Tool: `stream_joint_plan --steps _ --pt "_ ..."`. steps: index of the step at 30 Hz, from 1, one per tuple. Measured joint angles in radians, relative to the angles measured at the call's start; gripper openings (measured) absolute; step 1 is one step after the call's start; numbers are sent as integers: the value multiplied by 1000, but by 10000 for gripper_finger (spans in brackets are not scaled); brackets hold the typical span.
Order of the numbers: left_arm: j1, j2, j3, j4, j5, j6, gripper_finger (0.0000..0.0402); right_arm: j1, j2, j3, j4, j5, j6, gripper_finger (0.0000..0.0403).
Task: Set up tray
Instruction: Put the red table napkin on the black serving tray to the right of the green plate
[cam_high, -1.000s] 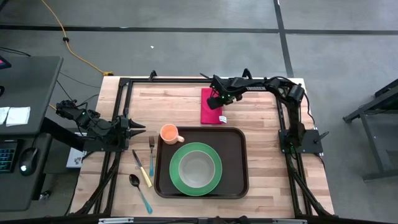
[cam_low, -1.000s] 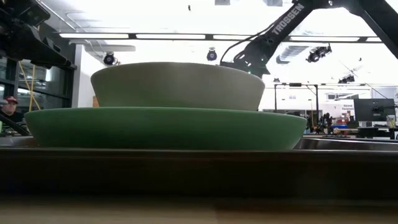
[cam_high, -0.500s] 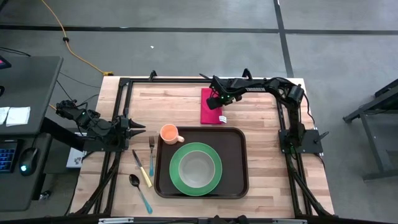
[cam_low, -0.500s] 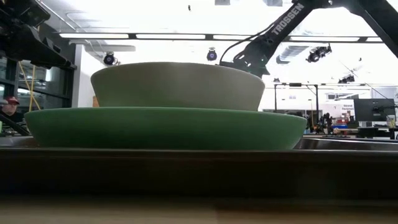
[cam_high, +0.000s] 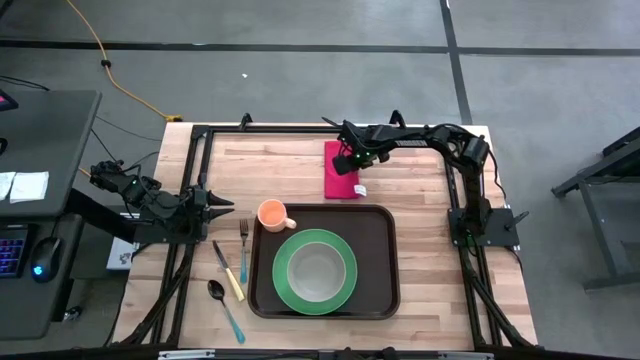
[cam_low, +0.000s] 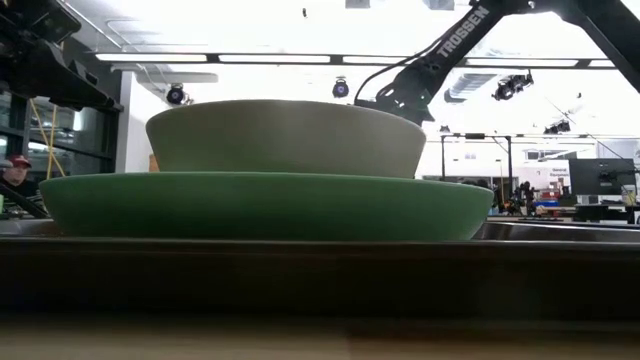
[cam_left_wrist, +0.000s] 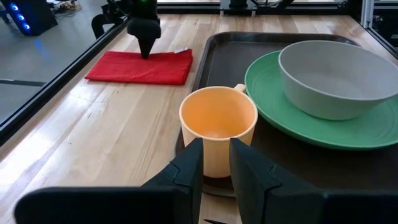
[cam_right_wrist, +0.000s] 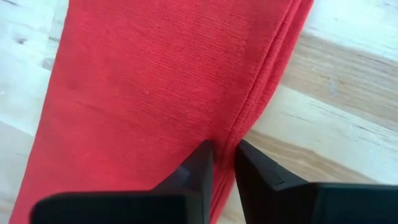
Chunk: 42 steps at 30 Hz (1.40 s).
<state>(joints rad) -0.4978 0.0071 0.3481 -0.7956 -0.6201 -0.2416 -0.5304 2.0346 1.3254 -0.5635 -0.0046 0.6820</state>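
The dark brown tray (cam_high: 376, 226) lies near the table's near edge. It carries the green plate (cam_high: 284, 272), with a pale bowl (cam_high: 316, 268) on it, and the orange cup (cam_high: 272, 214) in its far-left corner. A folded red napkin (cam_high: 340, 178) lies flat on the wood beyond the tray. My right gripper (cam_high: 347, 164) stands over the napkin, pointing down, shut on its edge. My left gripper (cam_left_wrist: 216, 167) waits at the table's left edge, partly open, a short way from the cup (cam_left_wrist: 217, 123). My right gripper (cam_right_wrist: 222, 163) pinches the red napkin's folded long edge (cam_right_wrist: 241, 124), the one toward the table's right, between its two fingers. It comes from above, pointing down, fingers across the edge. Several layers show at that fold. The napkin lies flat on the table.
A fork (cam_high: 243, 248), a knife (cam_high: 229, 272) and a spoon (cam_high: 224, 304) lie on the wood left of the tray. A black frame (cam_high: 300, 129) runs around the table. Bare wood shows right of the tray and around the napkin.
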Motion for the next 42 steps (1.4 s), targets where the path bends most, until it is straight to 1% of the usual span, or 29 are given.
stream_joint_plan --steps 8,17,23,28,34,42 --pt "0 0 0 0 0 0 108 0 0 0 6 5 17 5" --pt "0 0 0 0 0 -3 108 -11 0 0 0 -7 21 1" --pt "0 0 0 1 0 -3 108 -34 0 2 -21 -58 25 1" --pt "0 0 0 1 0 -3 108 -55 0 1 -28 -121 25 0" --pt "0 0 0 1 0 -3 108 -77 -2 10 -68 -149 24 0" --pt "0 0 0 2 0 -3 108 -112 3 39 -113 -243 -1 0"
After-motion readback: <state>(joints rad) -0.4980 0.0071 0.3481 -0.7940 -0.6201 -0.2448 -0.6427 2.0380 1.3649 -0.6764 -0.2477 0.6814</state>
